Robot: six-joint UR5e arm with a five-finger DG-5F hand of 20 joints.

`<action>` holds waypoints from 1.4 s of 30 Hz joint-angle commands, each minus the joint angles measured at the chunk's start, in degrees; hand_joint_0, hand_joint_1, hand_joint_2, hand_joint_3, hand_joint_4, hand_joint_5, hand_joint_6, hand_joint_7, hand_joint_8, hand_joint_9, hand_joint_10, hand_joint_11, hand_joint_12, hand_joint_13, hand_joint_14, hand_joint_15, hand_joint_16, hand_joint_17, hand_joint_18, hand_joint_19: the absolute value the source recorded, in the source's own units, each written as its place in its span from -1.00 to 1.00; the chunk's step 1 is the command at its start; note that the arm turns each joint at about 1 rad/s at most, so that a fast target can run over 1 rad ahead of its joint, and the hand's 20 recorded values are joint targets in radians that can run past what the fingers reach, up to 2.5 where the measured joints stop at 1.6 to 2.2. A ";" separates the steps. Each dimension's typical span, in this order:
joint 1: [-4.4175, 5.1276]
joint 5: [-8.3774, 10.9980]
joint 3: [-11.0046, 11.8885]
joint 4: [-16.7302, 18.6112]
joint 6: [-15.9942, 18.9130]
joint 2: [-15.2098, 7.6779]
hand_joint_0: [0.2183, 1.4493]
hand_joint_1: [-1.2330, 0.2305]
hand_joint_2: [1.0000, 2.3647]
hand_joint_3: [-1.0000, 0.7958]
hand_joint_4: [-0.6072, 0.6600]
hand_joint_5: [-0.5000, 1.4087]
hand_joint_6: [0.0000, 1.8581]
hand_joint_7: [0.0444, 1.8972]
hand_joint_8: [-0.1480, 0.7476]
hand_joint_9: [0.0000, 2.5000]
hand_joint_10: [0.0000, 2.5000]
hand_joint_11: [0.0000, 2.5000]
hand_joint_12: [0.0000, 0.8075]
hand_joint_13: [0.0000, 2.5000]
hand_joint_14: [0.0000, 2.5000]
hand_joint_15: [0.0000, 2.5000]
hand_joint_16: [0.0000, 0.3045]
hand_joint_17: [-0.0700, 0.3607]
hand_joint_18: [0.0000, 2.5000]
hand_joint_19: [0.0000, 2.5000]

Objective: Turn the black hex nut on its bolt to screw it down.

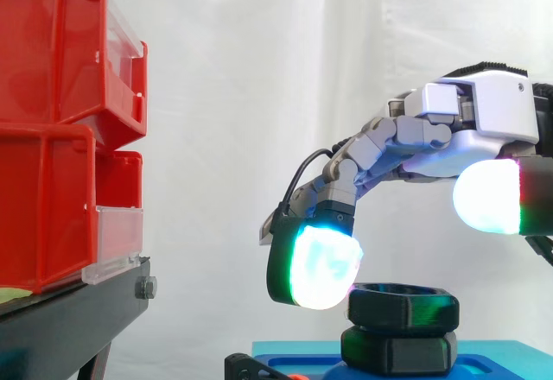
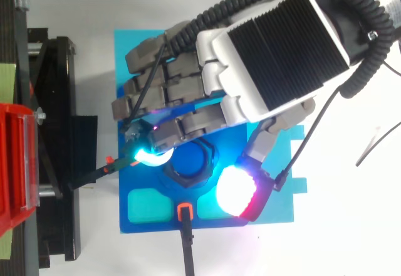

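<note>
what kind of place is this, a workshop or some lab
Probably a robot test bench in a lab: a white curtain backdrop, red bins on a black stand, and a robot hand at a black hex nut on a blue fixture.

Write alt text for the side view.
A robot hand comes in from the right, one glowing cyan fingertip at the upper left edge of a black hex nut above a blue base, its white-glowing thumb raised clear. Red bins stand at left.
</note>
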 commanded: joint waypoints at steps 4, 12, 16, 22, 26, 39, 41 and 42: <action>-1.24 -1.60 -0.08 -0.09 0.09 -0.01 -0.52 0.25 -1.00 -0.44 0.47 -0.70 -0.07 -0.44 0.01 -0.62 -0.99 -0.73 -0.09 -0.47 -0.99 -0.78 -0.68 -0.17 -0.56 -0.73; -2.91 -3.18 0.01 0.61 0.18 0.08 -0.52 0.26 -1.00 -0.44 0.47 -0.70 -0.07 -0.43 0.01 -0.62 -0.99 -0.73 -0.09 -0.47 -0.99 -0.79 -0.68 -0.17 -0.57 -0.73; -3.62 -4.50 0.45 1.40 0.26 0.08 -0.52 0.26 -1.00 -0.44 0.46 -0.70 -0.07 -0.44 0.02 -0.61 -0.99 -0.73 -0.09 -0.47 -0.99 -0.78 -0.68 -0.17 -0.56 -0.73; -3.09 -4.68 2.12 1.40 1.49 -0.01 -0.52 0.26 -1.00 -0.44 0.46 -0.70 -0.07 -0.44 0.02 -0.61 -0.99 -0.73 -0.10 -0.47 -0.99 -0.79 -0.68 -0.17 -0.56 -0.73; -2.03 -1.25 2.03 1.67 1.85 -0.01 -0.53 0.26 -1.00 -0.44 0.46 -0.70 -0.08 -0.44 0.02 -0.61 -0.99 -0.73 -0.10 -0.47 -0.99 -0.78 -0.68 -0.17 -0.57 -0.73; 2.80 4.55 2.03 1.23 1.58 -0.01 -0.53 0.26 -1.00 -0.44 0.46 -0.70 -0.08 -0.44 0.02 -0.61 -0.99 -0.73 -0.09 -0.47 -0.99 -0.78 -0.68 -0.17 -0.56 -0.73; 3.59 5.61 1.85 0.88 1.41 -0.01 -0.53 0.26 -1.00 -0.44 0.46 -0.70 -0.08 -0.43 0.02 -0.61 -0.99 -0.73 -0.09 -0.47 -0.99 -0.78 -0.68 -0.17 -0.56 -0.73; 4.03 6.13 1.68 0.70 1.14 0.08 -0.53 0.26 -1.00 -0.44 0.46 -0.70 -0.08 -0.43 0.02 -0.61 -0.99 -0.72 -0.10 -0.47 -0.99 -0.78 -0.68 -0.17 -0.56 -0.73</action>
